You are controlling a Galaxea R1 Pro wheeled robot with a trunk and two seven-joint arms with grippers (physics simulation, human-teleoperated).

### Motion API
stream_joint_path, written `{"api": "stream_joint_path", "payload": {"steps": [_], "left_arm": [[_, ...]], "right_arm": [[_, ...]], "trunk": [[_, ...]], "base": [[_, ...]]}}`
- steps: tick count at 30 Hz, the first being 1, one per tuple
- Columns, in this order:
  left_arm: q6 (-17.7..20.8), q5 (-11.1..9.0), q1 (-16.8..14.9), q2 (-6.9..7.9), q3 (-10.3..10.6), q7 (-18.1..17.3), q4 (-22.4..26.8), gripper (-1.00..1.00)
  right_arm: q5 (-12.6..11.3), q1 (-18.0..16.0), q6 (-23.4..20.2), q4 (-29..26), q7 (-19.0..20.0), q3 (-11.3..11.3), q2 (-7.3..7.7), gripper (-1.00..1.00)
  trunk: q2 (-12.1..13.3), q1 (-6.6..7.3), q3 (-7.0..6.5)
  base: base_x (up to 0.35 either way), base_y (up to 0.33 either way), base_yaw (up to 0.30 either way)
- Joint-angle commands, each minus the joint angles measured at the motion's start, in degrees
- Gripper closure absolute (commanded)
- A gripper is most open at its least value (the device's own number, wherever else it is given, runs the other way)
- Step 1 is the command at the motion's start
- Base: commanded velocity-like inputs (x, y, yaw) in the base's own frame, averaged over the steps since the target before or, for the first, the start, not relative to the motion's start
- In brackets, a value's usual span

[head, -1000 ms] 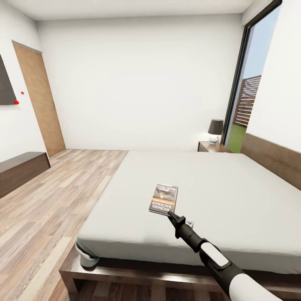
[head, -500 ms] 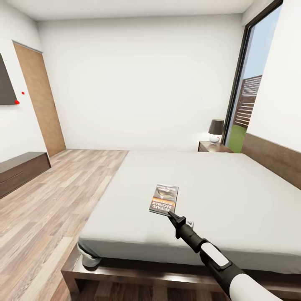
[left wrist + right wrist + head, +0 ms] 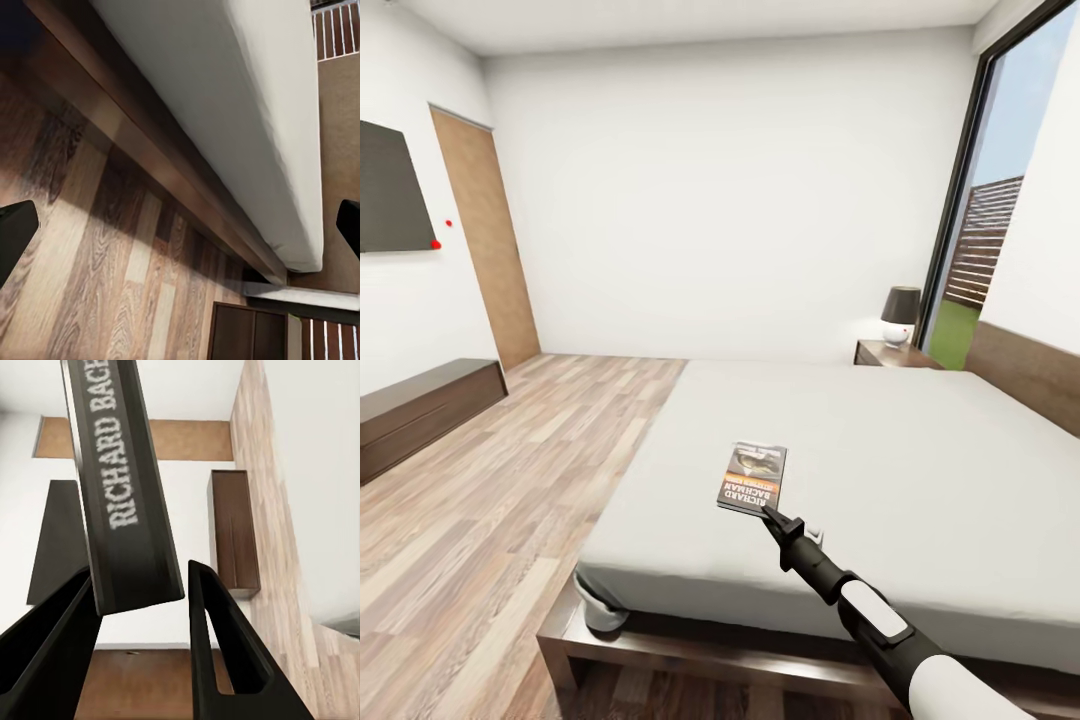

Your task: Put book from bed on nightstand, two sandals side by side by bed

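in the head view the book (image 3: 752,478) is hanging in the air above the bed (image 3: 920,450). the right gripper (image 3: 770,515) is reaching over the foot edge and holding the book by its near corner. a nightstand (image 3: 895,354) with a lamp (image 3: 901,315) is standing by the far head corner of the bed; no drawer is open and nothing else is sitting on it.

in the left wrist view the left gripper (image 3: 180,225) is hanging wide apart, holding nothing, over the floor (image 3: 90,292) beside the bed frame (image 3: 142,142).

in the right wrist view the book's spine (image 3: 124,487) is sitting between the two black fingers (image 3: 214,637), which are standing narrow around it and holding it.

judging by this, the book step is in hand: the grasp is set and the book is being carried. the next move is calling for carrying it on toward the nightstand. the sandals are not yet dealt with.
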State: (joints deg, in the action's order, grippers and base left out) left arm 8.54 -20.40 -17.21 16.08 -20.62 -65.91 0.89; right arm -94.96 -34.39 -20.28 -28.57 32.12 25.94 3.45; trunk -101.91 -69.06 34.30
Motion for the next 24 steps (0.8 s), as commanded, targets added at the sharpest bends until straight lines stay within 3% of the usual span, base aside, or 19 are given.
{"api": "stream_joint_path", "payload": {"steps": [1, 24], "left_arm": [[0.6, 0.1, 0.0, 0.00, -0.3, -0.2, 0.0, -1.00], [0.6, 0.1, 0.0, 0.00, -0.3, -0.1, 0.0, -1.00]], "right_arm": [[-0.7, -0.1, -0.1, 0.0, 0.1, 0.3, 0.06, 1.00], [-0.7, -0.1, -0.1, 0.0, 0.1, 0.3, 0.06, 1.00]], "trunk": [[0.0, 0.01, 0.06], [0.0, 0.01, 0.06]], "base": [[0.000, 0.107, 0.099], [0.000, 0.147, 0.087]]}}
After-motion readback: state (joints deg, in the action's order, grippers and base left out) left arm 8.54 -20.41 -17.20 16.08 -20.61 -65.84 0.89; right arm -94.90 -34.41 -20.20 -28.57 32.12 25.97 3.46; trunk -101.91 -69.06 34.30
